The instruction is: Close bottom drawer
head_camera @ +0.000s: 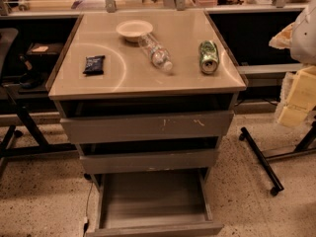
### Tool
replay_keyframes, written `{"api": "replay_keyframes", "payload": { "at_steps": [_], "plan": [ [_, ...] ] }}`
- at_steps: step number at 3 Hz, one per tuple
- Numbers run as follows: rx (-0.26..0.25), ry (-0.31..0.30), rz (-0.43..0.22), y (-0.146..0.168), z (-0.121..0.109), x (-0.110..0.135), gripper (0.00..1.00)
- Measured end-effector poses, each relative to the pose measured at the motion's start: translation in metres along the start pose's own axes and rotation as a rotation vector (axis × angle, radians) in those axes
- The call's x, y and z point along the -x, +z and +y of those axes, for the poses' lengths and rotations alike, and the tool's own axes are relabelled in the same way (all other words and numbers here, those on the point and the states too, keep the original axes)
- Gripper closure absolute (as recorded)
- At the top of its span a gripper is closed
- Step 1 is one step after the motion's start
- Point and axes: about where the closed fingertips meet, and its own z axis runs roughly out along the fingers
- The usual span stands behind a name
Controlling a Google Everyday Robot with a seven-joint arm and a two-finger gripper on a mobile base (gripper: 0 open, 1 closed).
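Observation:
The bottom drawer point(153, 199) of the grey cabinet is pulled far out toward me. Its grey streaked inner floor is bare, and its plain front panel point(155, 229) sits at the bottom edge of the camera view. My gripper point(297, 98) shows as pale yellowish blocky parts at the right edge, below a white arm section point(305, 31). It is well to the right of the cabinet and above the drawer's level, touching nothing.
The widest top drawer point(148, 126) and the middle drawer point(148, 161) stand slightly open. On the cabinet top point(123, 85) are a white bowl point(134, 29), a lying plastic bottle point(156, 53), a green can point(208, 57) and a dark packet point(94, 64). Wheeled legs point(261, 162) stand right; a chair base point(19, 127) left.

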Motion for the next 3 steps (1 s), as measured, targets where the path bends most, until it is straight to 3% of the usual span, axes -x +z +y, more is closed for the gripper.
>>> {"api": "replay_keyframes", "payload": {
  "at_steps": [1, 3],
  "plan": [
    [0.000, 0.000, 0.000, 0.0000, 0.0000, 0.0000, 0.00],
    [0.000, 0.000, 0.000, 0.0000, 0.0000, 0.0000, 0.41]
  ]
}}
